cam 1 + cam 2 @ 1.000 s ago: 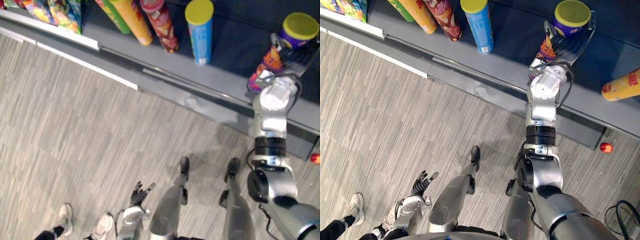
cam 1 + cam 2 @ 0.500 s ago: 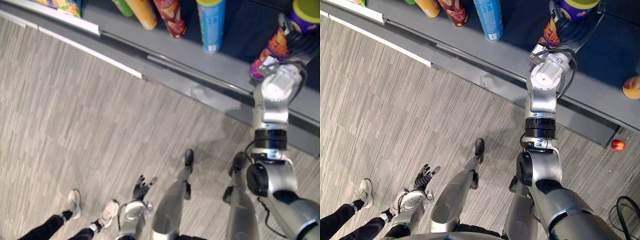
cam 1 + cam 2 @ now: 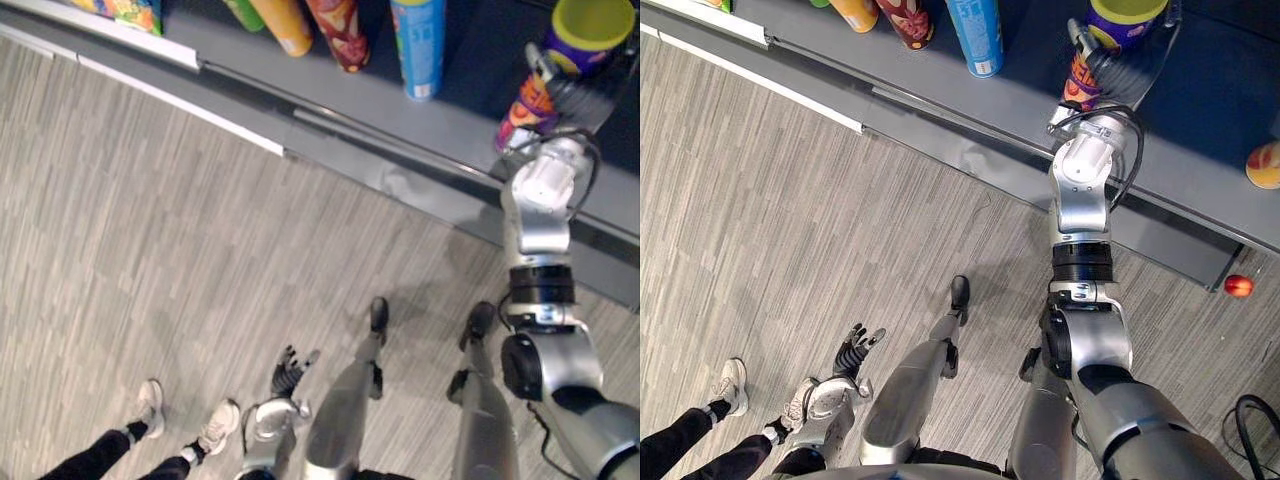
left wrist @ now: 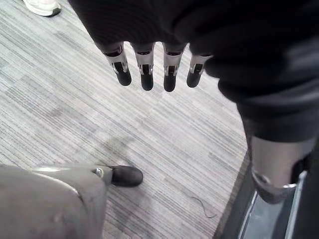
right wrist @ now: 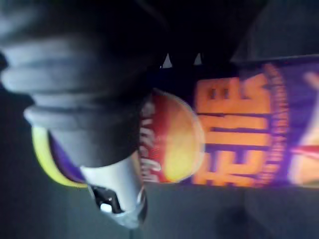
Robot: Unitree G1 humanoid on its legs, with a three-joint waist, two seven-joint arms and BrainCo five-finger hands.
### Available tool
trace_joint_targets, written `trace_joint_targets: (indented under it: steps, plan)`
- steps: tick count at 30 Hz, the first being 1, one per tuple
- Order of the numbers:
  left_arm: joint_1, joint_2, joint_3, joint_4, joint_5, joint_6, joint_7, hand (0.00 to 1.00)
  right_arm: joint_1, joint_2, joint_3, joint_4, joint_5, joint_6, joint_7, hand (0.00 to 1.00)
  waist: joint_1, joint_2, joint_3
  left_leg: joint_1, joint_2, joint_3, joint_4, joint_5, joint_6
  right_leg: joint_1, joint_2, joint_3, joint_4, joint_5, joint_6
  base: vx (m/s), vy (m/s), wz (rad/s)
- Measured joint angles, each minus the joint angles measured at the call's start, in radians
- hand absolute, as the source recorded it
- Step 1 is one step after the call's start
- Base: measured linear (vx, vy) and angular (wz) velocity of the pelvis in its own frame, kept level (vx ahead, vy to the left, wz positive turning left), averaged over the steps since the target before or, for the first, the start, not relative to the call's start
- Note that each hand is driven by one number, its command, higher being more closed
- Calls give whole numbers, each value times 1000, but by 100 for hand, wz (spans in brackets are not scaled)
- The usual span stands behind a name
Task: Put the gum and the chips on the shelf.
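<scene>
Left eye: right hand (image 3: 572,98) gripped the purple chips can (image 3: 528,102), tilted, at the shelf (image 3: 440,135). Right eye: left hand (image 3: 852,352) hung low over the floor (image 3: 760,200). Left wrist: fingers (image 4: 145,75) straight, holding nothing. Right wrist: thumb (image 5: 117,191) curled round the can.

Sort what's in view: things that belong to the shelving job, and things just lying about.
Job in hand:
purple chips can, gripped by the right hand
shelf
left hand, open, low near the floor

Lying about:
blue can, red can and orange can on the shelf
small red ball on the floor
a person's shoes
</scene>
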State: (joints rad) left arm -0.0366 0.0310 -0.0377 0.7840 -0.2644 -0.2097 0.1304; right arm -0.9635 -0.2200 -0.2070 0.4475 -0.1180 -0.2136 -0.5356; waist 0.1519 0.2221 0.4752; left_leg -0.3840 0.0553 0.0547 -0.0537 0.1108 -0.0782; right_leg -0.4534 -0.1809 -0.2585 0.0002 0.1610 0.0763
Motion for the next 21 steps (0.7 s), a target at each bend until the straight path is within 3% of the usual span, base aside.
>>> trace_joint_targets:
  steps: [4,21]
  plan:
    - [1,-1,-3,-7,-9,-5,-26,0,87,3,-1,40,10,35,23,0,3,1,0,-2,-1,15,-16,8,1,-18,0,14,4,1,0,6,-6,-7]
    - [3,-30,16,-30,-9,-5,-49,0,214,25,2,-13,56,33,67,0,-13,-2,3,30,8,56,-12,6,0,-11,8,49,19,1,0,3,-6,-6]
